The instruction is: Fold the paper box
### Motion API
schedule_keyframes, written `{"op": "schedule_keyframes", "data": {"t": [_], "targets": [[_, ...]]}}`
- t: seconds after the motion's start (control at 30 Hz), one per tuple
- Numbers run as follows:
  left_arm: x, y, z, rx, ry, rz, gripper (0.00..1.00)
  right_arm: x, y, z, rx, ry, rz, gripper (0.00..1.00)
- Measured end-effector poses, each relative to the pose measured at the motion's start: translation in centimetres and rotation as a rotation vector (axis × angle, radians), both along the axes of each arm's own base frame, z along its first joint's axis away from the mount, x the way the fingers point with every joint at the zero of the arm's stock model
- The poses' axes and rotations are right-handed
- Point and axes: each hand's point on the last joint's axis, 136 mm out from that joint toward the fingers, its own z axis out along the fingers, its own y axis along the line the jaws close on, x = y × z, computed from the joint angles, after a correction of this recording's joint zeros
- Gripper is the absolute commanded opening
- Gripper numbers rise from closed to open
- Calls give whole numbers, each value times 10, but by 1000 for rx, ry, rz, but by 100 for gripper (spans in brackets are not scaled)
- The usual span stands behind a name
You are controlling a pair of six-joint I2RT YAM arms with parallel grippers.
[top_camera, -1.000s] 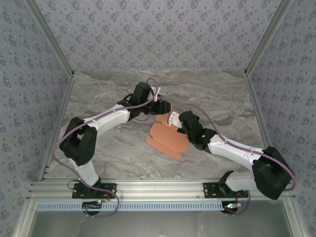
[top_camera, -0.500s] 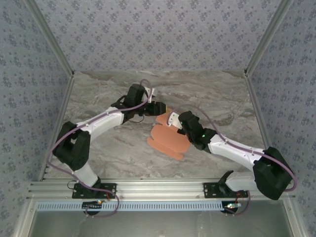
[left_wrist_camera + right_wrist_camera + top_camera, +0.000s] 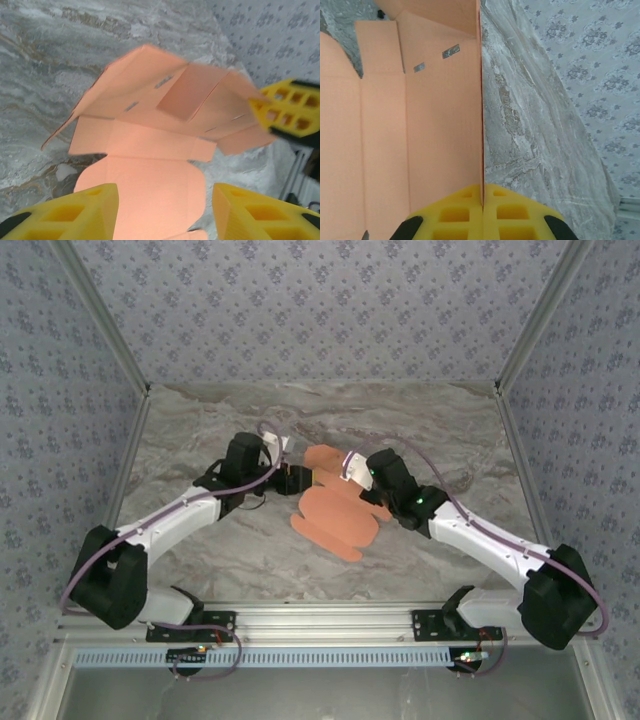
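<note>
Most folding looks undone: my right tool (image 3: 482,195) pinches one raised wall of the paper box (image 3: 335,515), while my left tool (image 3: 162,210) hangs half open, empty, by its flat flap.

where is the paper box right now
In the top view the paper box lies mid-table, its far flap pinched in the right gripper, with the open left gripper at its left edge.
</note>
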Motion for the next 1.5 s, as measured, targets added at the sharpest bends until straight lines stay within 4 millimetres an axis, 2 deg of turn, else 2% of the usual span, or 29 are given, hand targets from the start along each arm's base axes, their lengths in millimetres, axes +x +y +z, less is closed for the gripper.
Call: {"op": "schedule_keyframes", "data": {"t": [0.2,0.47,0.7,0.87,1.03,1.33,1.5], "targets": [[-2,-12,-27,85,-45,-40,55,-2,-4,2,56,79,-19,2],[21,-23,-62,182,-60,-72,57,-6,-7,-1,88,134,-33,2],[42,-26,-65,223,-99,-42,57,-7,-7,-3,98,147,-36,2],[53,-26,-76,253,-97,-18,57,-8,-6,-5,96,153,-35,2],[56,-27,-81,260,-96,-18,57,-8,-7,-6,93,157,-36,2],[54,-41,-73,207,-122,-48,57,-6,-10,-6,106,161,-57,2],[44,-34,-68,200,-145,-41,58,1,-19,2,162,184,-94,2]]}}
